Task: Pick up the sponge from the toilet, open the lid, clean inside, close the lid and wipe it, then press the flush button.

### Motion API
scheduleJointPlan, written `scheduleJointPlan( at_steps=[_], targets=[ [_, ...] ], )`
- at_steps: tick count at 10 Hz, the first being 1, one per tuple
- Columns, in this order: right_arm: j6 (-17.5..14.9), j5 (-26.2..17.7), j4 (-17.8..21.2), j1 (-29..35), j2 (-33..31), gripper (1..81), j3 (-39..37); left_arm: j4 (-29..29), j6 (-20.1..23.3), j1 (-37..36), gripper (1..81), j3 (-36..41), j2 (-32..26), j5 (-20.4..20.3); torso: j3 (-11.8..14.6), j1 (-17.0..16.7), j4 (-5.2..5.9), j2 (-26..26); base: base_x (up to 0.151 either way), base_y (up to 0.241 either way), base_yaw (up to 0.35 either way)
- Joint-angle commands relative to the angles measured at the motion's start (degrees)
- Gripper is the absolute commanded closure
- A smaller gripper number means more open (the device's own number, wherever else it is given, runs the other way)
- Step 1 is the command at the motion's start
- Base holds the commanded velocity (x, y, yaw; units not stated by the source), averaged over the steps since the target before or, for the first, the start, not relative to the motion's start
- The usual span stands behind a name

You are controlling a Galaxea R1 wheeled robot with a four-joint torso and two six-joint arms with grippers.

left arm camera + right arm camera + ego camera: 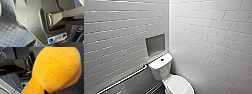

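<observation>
The sponge (56, 68) is seen close up in the right wrist view, raised above the dark tiled floor (80, 85) and the robot's own dark bodywork. It is an orange foam pad with a fine pitted surface: one broad, rounded lobe narrows to a waist, and a second lobe begins beyond it. The right gripper (48, 92) is closed on the sponge at this waist, where a dark part of the gripper is visible against the foam. The left gripper is open; in the left wrist view, a blue cable (37, 26) is looped across the robot's base. In the head view, the toilet (159, 71) is located in the corner of two white tiled walls (209, 37), well apart from the sponge. The lid (180, 85) is lowered flat over the bowl. The flush button (162, 59) is seated in the middle of the tank top. A grab rail (124, 80) and a recessed niche (155, 44) are mounted on the wall beside the tank.
</observation>
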Motion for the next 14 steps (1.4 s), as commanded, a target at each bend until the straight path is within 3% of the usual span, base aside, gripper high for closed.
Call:
scheduleJointPlan(
  at_steps=[1,3,4,5,8,9,10,13,14],
  targets=[
    [-0.6,-5.9,3.0,-0.5,1.8,81.1,-1.3,-1.3,-0.1,-1.5,1.0,-0.6,0.8,4.1,0.0,0.0,0.0,0.0,0.0,0.0,0.0],
    [-2.8,-8.8,4.9,1.2,3.0,81.1,-1.8,-1.2,-0.1,-1.4,1.0,-0.6,0.6,4.0,0.0,0.0,0.0,0.0,0.0,0.0,0.0],
    [-10.3,-12.7,7.9,2.2,4.2,81.1,-1.9,-1.2,0.0,-1.4,1.0,-0.6,0.6,4.0,0.0,0.0,0.0,0.0,0.0,0.0,0.0],
    [-20.6,-14.3,17.7,2.8,4.7,81.1,-2.0,-1.2,0.0,-1.5,1.0,-0.6,0.7,3.6,0.0,0.0,0.0,0.0,0.0,0.0,0.0],
    [-57.2,-14.1,51.2,4.8,4.1,81.1,-3.1,-1.0,0.0,-1.7,1.0,-0.6,1.1,3.2,0.0,0.0,0.0,0.0,0.0,0.0,0.0],
    [-66.7,-14.2,60.3,5.2,3.8,81.1,-3.4,-1.0,0.0,-1.8,1.0,-0.6,1.0,3.2,0.0,0.0,0.0,0.0,0.0,0.0,0.0],
    [-69.5,-14.3,64.4,5.9,3.4,81.1,-3.1,-1.0,0.0,-1.8,1.0,-0.6,0.9,3.2,0.0,0.0,0.0,0.0,0.0,0.0,0.0],
    [-70.3,-14.3,64.1,5.8,3.1,81.1,-2.5,-1.1,0.2,-2.2,1.0,0.0,0.2,3.2,0.0,0.0,0.0,0.0,0.0,0.0,0.0],
    [-70.3,-12.1,62.7,5.1,1.5,81.1,1.5,-1.0,0.4,-2.2,1.0,0.9,-0.3,3.2,0.0,0.0,0.0,0.0,0.0,0.0,0.0]
  ],
)
